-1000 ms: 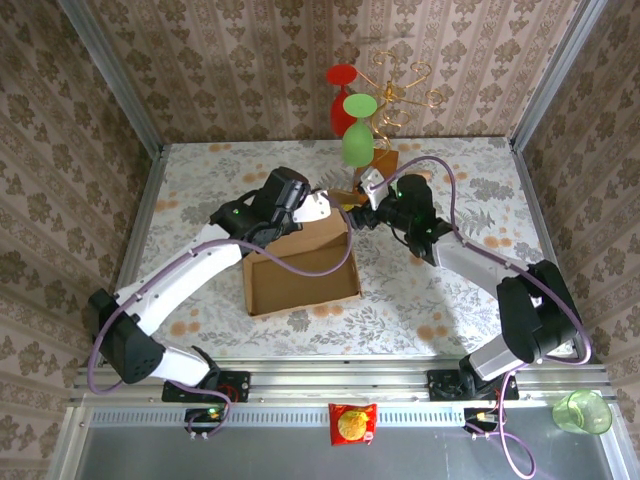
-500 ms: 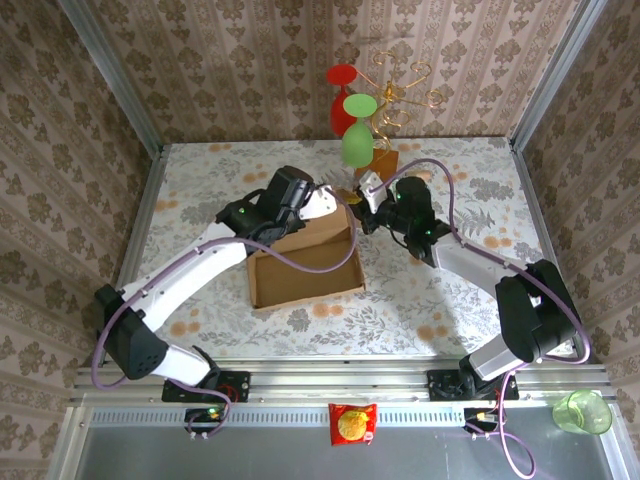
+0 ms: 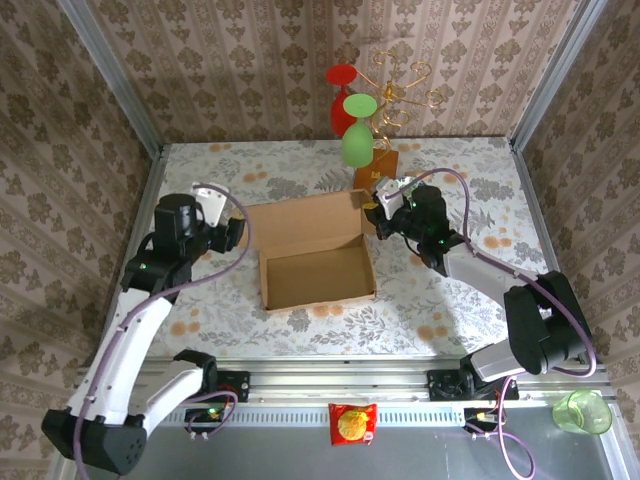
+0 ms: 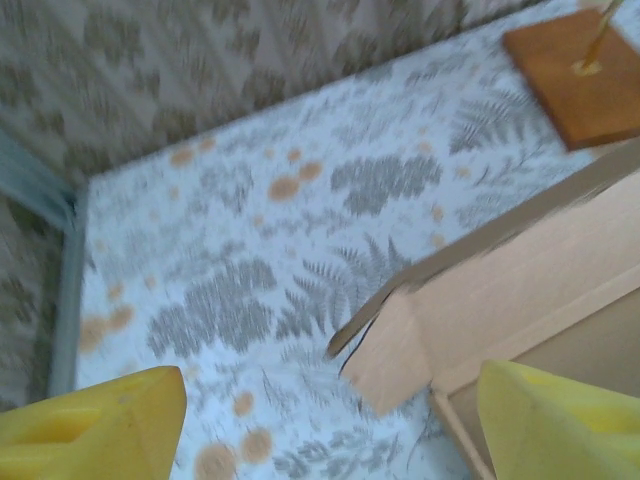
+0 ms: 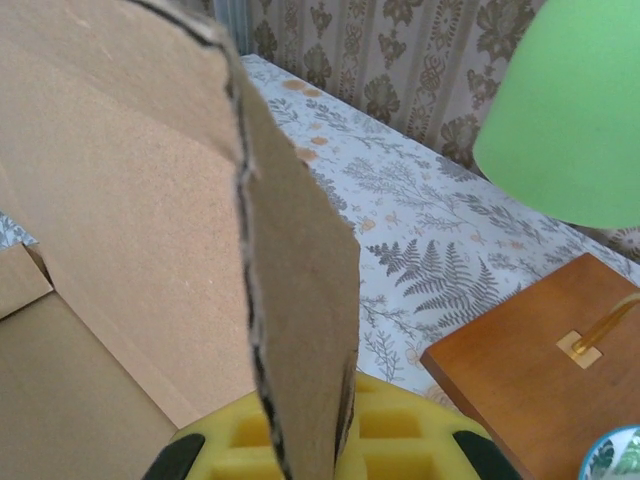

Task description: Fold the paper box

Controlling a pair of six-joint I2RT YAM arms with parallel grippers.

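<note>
The paper box (image 3: 318,277) lies as a shallow tan tray in the middle of the table, its back flap (image 3: 300,222) raised. My right gripper (image 3: 373,213) is shut on the box's right-hand flap at the back corner; in the right wrist view that cardboard flap (image 5: 300,300) stands edge-on, pinched between the yellow pads (image 5: 400,440). My left gripper (image 3: 228,236) hovers to the left of the box, open and apart from it. In the left wrist view its yellow fingertips (image 4: 90,425) stand wide apart, with the box's left corner (image 4: 470,300) ahead.
A wire stand with a red and a green glass (image 3: 357,135) rises just behind the right gripper, on an orange-brown base (image 3: 378,164). The green glass (image 5: 570,110) hangs close above that gripper. Patterned walls enclose the table. A green cup (image 3: 583,411) sits off-table, near right.
My left gripper let go of the box's back flap, opened and swung back to the left. My right gripper shut on the right flap. The box shifted slightly right.
</note>
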